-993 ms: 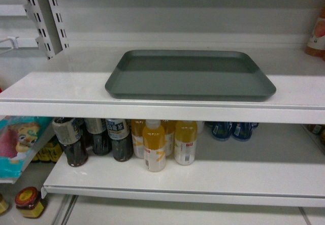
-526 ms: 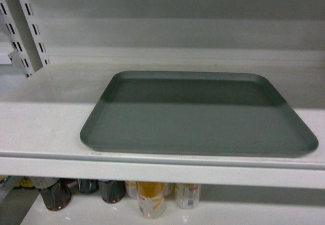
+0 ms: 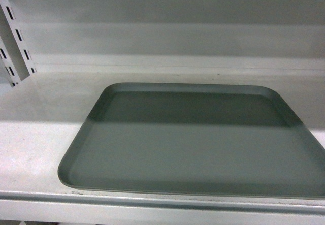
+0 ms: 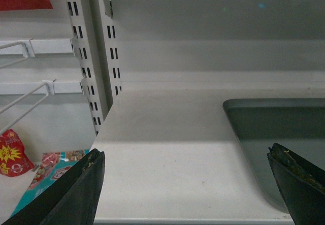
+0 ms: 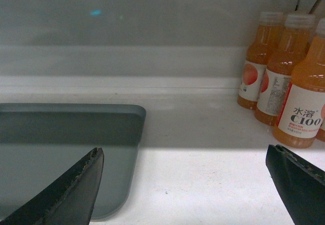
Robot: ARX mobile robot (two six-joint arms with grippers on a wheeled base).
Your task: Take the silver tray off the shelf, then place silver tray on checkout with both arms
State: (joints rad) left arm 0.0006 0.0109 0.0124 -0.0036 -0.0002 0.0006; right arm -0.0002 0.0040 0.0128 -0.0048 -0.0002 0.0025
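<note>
The silver tray (image 3: pixel 193 143) lies flat on the white shelf (image 3: pixel 35 133), close to its front lip, and nothing is in it. In the left wrist view my left gripper (image 4: pixel 185 156) is open in front of the shelf edge, with the silver tray (image 4: pixel 279 128) at its right finger. My right gripper (image 5: pixel 185 154) is open too; its left finger stands over the right end of the silver tray (image 5: pixel 61 143). Neither gripper touches the tray. No gripper shows in the head view. The checkout is out of view.
Several orange juice bottles (image 5: pixel 304 103) stand on the shelf to the right of the tray. A slotted upright (image 4: pixel 89 57) rises at the shelf's left end, with wire racks (image 4: pixel 25 90) and colourful packets (image 4: pixel 51 164) beyond and below it.
The head view has closed in on the shelf: the tray now fills most of the frame and the lower shelf with its bottles has dropped out of view.
</note>
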